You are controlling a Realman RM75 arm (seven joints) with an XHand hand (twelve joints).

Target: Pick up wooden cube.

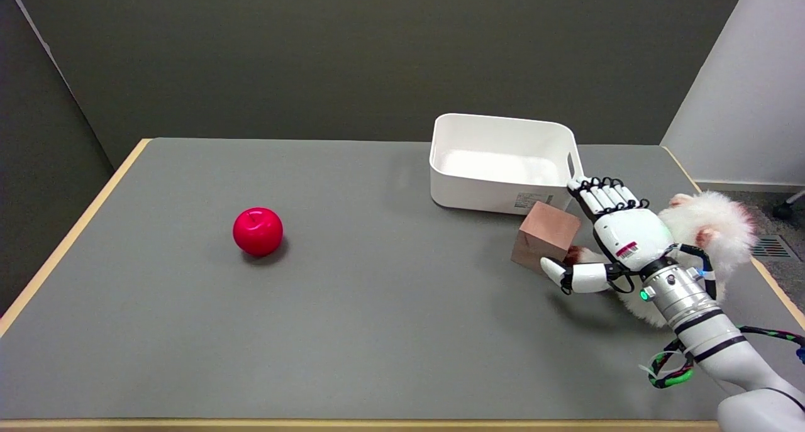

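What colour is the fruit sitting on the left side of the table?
The apple is glossy red, seen clearly in the head view.

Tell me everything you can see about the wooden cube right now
The wooden cube is a plain light-brown block that looks like smooth wood, with no markings visible. It is seen against the grey table, turned so one corner points toward the camera, just in front of the white bin. The right hand is open beside it: the thumb lies near its lower right corner and the other fingers reach past it toward the bin. Whether the cube has left the table cannot be told.
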